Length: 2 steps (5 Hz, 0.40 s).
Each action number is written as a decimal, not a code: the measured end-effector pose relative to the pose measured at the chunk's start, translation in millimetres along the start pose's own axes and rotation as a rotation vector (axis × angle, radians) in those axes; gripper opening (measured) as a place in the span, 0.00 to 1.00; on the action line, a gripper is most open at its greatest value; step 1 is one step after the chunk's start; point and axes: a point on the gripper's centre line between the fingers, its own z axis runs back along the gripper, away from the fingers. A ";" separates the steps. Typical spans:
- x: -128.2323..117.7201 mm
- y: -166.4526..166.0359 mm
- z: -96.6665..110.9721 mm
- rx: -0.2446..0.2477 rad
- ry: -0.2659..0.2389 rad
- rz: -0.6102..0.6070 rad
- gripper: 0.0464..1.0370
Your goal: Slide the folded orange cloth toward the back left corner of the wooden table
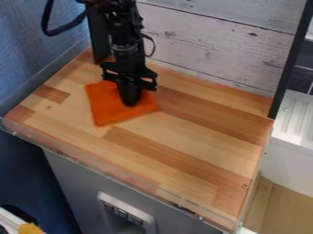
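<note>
Pointing down, the gripper is right over the orange cloth at the back left of the wood top, and it's nearly closed, but I can't tell if it holds any.

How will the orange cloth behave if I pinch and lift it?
Probably floppy: the orange cloth looks thin and lies flat on the wooden worktop, so its corners would likely droop. Being that thin, it should be light for its spread. A sideways push from the gripper may bunch it up rather than roll it.
</note>
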 end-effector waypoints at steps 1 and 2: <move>5.1 17.6 -1.4 -0.001 0.006 -0.020 0.01; 9.0 33.0 -0.8 0.000 0.009 -0.032 0.01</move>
